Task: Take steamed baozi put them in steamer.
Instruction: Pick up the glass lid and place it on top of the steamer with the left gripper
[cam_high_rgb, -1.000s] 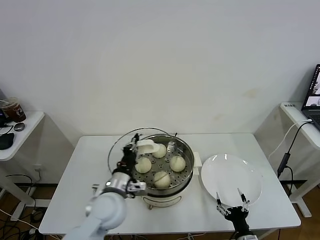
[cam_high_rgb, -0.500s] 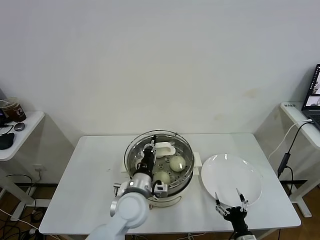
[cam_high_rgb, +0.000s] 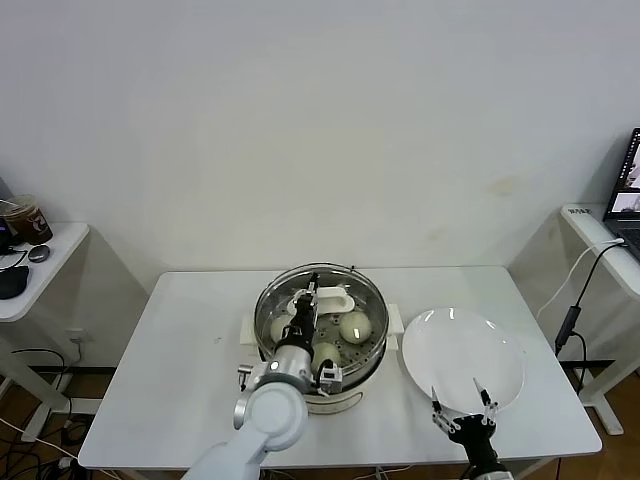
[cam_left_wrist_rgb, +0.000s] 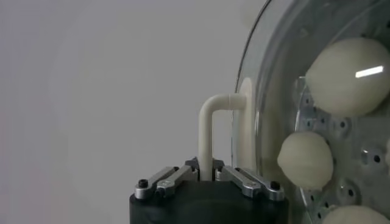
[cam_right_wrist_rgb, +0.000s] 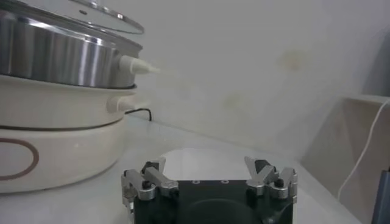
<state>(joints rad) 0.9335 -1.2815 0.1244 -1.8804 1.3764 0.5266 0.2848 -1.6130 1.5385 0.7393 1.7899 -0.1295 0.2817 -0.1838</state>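
While the left pincer (cam_high_rgb: 303, 303) grips the glass lid (cam_high_rgb: 320, 305) by its white handle (cam_left_wrist_rgb: 210, 131), the lid sits over the steamer (cam_high_rgb: 318, 335).

Standing mid-surface (cam_high_rgb: 190, 350), slightly toward the back edge, the steamer holds the steamed baozi (cam_high_rgb: 356, 326) on its perforated tray, seen through the glass. Just beside it to the right lies an empty white plate (cam_high_rgb: 462, 355). At the front edge near the right corner, the right pincer (cam_high_rgb: 462, 406) hovers with its fingers spread, gripping nothing, over the plate's near rim.
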